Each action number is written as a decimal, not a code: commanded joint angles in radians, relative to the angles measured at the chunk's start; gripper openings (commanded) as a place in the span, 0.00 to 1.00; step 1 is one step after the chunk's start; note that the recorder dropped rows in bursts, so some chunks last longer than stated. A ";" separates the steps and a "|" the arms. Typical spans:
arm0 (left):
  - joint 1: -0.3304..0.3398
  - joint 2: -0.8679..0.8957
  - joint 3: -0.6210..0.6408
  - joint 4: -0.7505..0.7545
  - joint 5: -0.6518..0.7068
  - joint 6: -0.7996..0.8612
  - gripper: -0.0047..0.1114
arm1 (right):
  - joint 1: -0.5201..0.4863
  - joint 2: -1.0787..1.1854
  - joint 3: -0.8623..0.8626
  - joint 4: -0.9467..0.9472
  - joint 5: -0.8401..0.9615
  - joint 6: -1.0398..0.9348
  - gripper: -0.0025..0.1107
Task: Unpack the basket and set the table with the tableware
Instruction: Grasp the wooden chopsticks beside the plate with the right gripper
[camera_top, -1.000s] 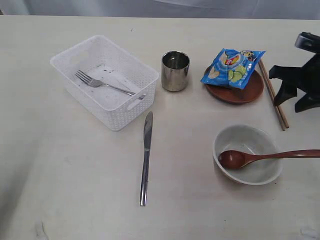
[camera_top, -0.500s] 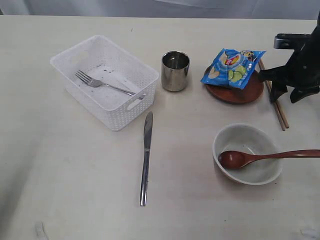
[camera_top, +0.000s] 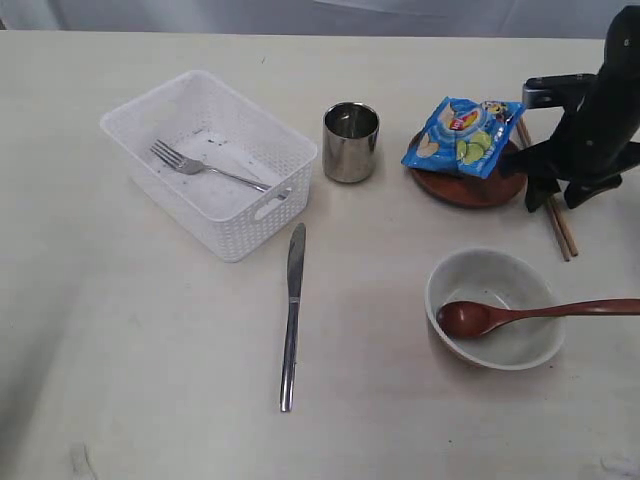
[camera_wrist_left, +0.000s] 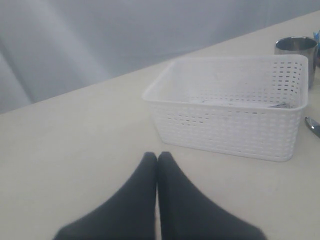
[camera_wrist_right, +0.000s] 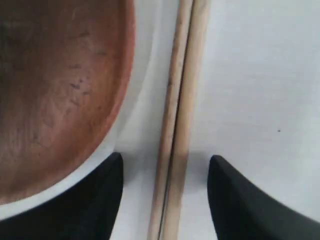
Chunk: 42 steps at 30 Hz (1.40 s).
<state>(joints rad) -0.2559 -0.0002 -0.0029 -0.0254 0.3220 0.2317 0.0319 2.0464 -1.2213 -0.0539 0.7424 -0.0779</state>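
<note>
The white basket (camera_top: 236, 128) holds only a steel fork (camera_top: 205, 168). On the table (camera_top: 150, 350) lie a knife (camera_top: 291, 315), a steel cup (camera_top: 351, 142), a reddish-brown plate (camera_top: 480, 190) and an off-white bowl (camera_top: 440, 275) with the wooden spoon (camera_top: 540, 313) resting in it. The chopsticks (camera_top: 562, 232) lie side by side right of the plate. My right gripper (camera_top: 550, 200) is down over them, open, one finger on each side of the chopsticks (camera_wrist_right: 182, 100), beside the plate's rim (camera_wrist_right: 60, 90). My left gripper (camera_wrist_left: 157, 156) is shut and empty, well above the table short of the basket (camera_wrist_left: 235, 120).
A blue snack bag (camera_top: 465, 133) lies on the plate, covering most of it. The cup (camera_wrist_left: 296, 46) stands just behind the basket in the left wrist view, with the knife's tip (camera_wrist_left: 314, 126) at the frame edge.
My right gripper has come in from the right edge and dropped beside the plate, straddling the chopsticks. Nothing else has moved.
</note>
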 joint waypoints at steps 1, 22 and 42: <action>-0.006 0.000 0.003 -0.005 0.001 -0.004 0.04 | -0.001 0.039 0.000 -0.026 0.001 0.010 0.45; -0.006 0.000 0.003 -0.005 0.001 -0.004 0.04 | -0.001 0.001 0.000 -0.026 0.060 0.036 0.02; -0.006 0.000 0.003 -0.005 0.001 -0.004 0.04 | -0.001 -0.030 -0.002 -0.026 0.011 0.047 0.02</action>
<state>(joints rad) -0.2559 -0.0002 -0.0029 -0.0254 0.3220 0.2317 0.0319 2.0080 -1.2214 -0.0691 0.7765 -0.0262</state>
